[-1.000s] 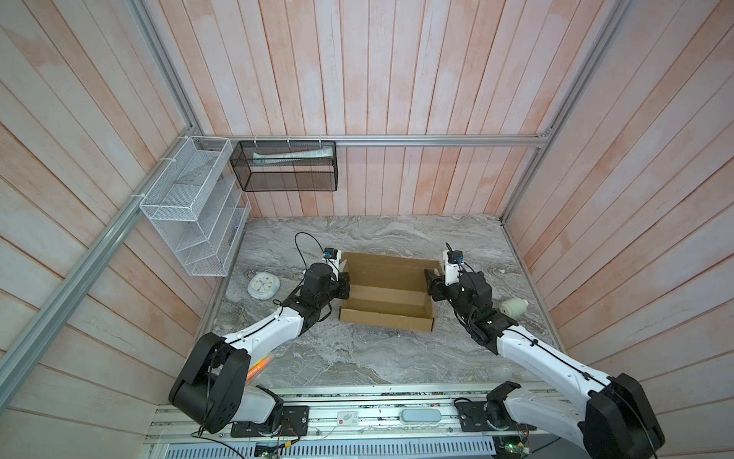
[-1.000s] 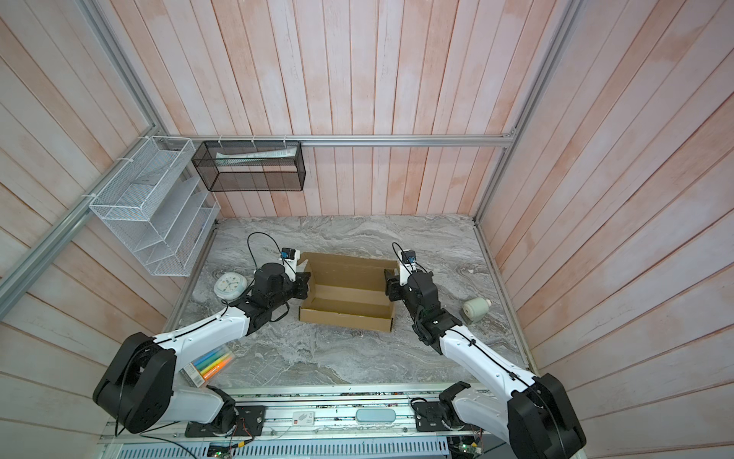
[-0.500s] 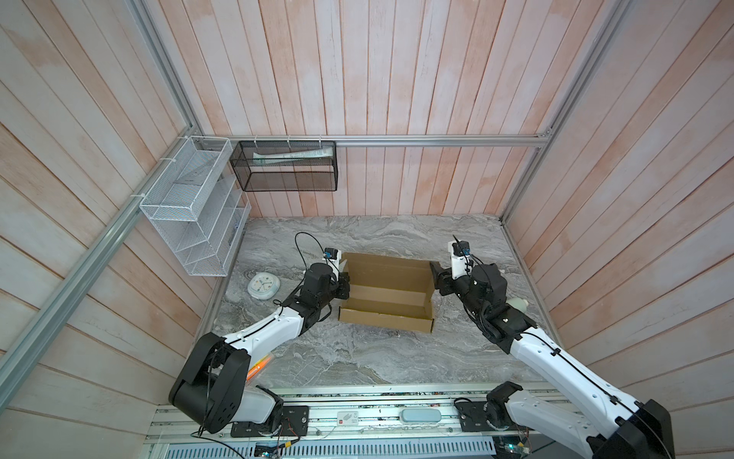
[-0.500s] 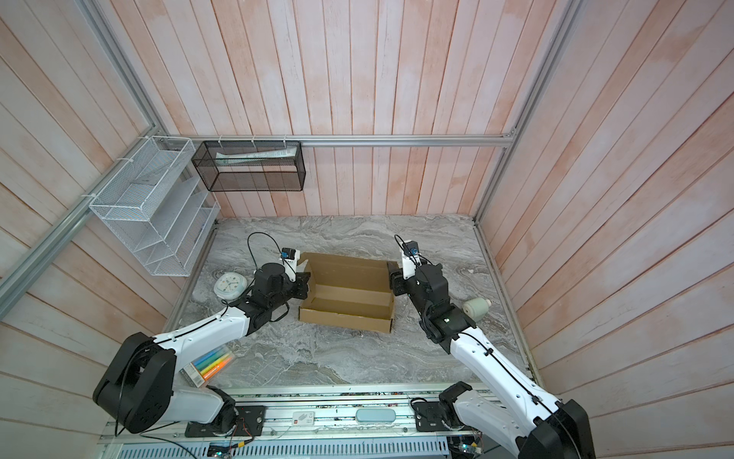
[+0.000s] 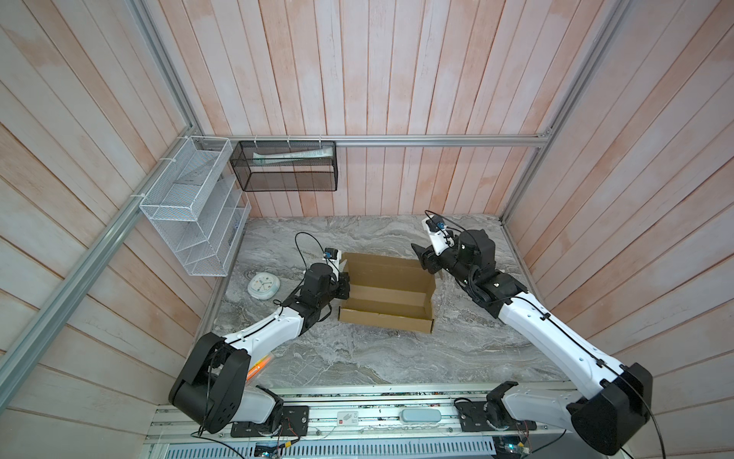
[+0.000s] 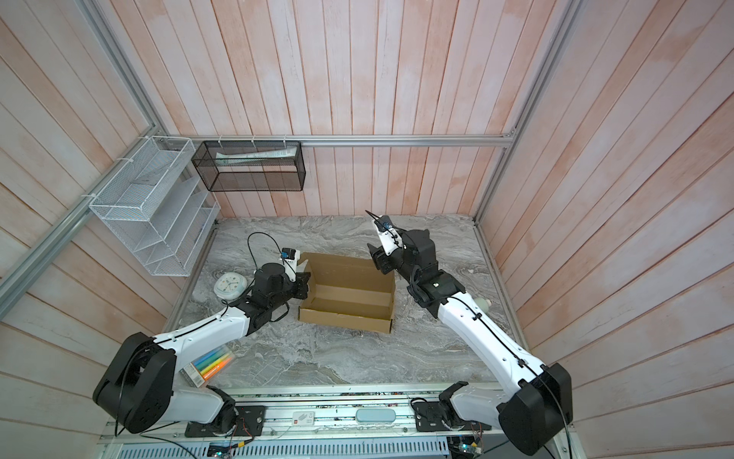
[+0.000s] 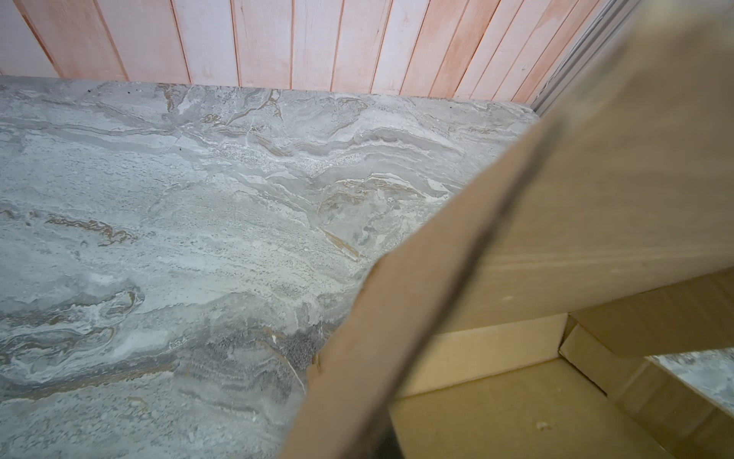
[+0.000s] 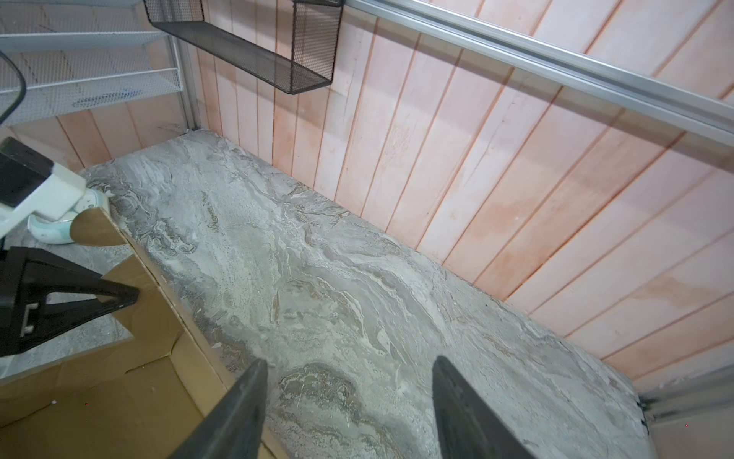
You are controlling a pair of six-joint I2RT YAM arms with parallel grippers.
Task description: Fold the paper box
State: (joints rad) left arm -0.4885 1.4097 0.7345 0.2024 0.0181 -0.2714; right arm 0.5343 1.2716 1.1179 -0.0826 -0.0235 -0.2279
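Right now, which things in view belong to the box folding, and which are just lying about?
Job:
- box
- left gripper, shut on the box's left flap
- right gripper, open, empty, by the box's far right corner

Lying about:
- clock
- markers
- white object beside the right arm
- wire rack
- black basket

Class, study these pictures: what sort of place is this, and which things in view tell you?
Probably a staged robot test cell, not a real room: left arm and right arm bolted to a rail, aluminium framing, wire shelves beside a marble-look tabletop.
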